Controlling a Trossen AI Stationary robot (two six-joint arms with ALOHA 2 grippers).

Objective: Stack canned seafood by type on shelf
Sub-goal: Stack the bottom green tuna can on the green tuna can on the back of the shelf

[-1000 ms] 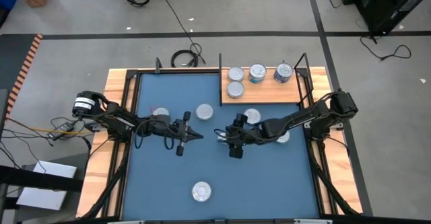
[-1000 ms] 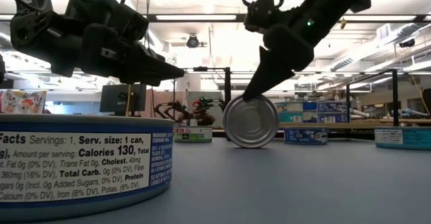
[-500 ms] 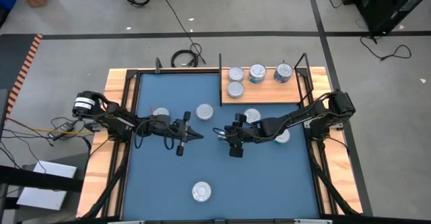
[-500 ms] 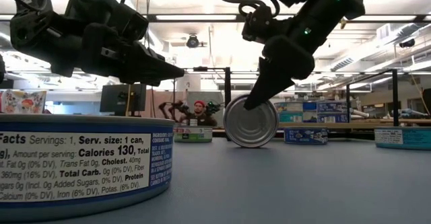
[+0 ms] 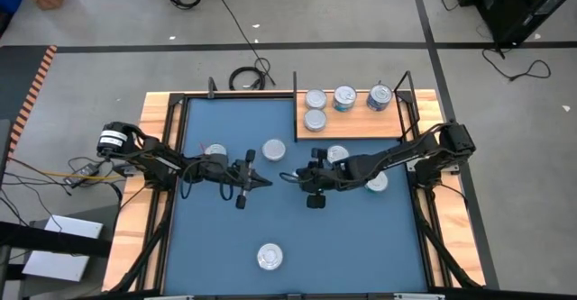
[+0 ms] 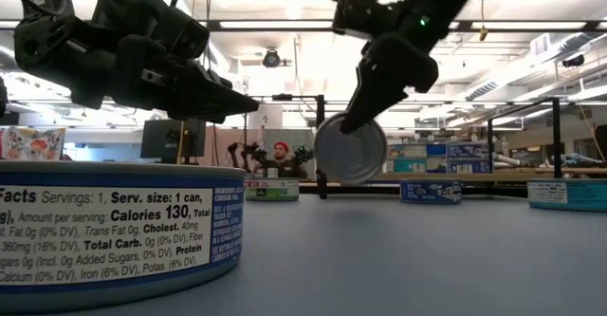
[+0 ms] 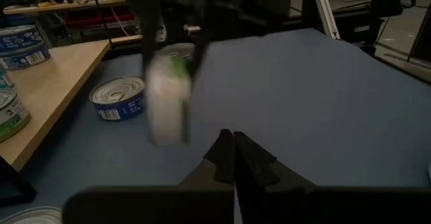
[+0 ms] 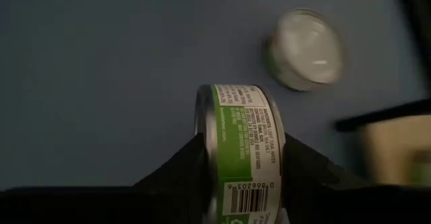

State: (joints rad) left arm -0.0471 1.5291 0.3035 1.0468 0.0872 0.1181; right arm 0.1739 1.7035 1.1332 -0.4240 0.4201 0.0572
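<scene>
My right gripper point(image 5: 306, 181) hangs over the middle of the blue mat, shut on a green-labelled tin point(image 8: 244, 140) held on its edge. The low view shows this tin point(image 6: 351, 148) clear of the mat, silver face toward the camera. My left gripper point(image 5: 258, 182) is shut and empty, hovering just to the left of it. The wooden shelf point(image 5: 361, 127) at the back right carries several tins, one of them point(image 5: 315, 119) on its front left. Loose tins lie on the mat behind point(image 5: 273, 150) and beside point(image 5: 336, 156) the right gripper.
More tins rest on the mat at the left point(image 5: 215, 153), under the right arm point(image 5: 378, 182) and near the front edge point(image 5: 269, 257). A black frame point(image 5: 295, 102) borders the shelf. In the low view a big blue-labelled tin point(image 6: 114, 231) fills the near left.
The right gripper has closed on the tin that stood on edge and raised it off the mat, shifting slightly left. The left arm has not moved.
</scene>
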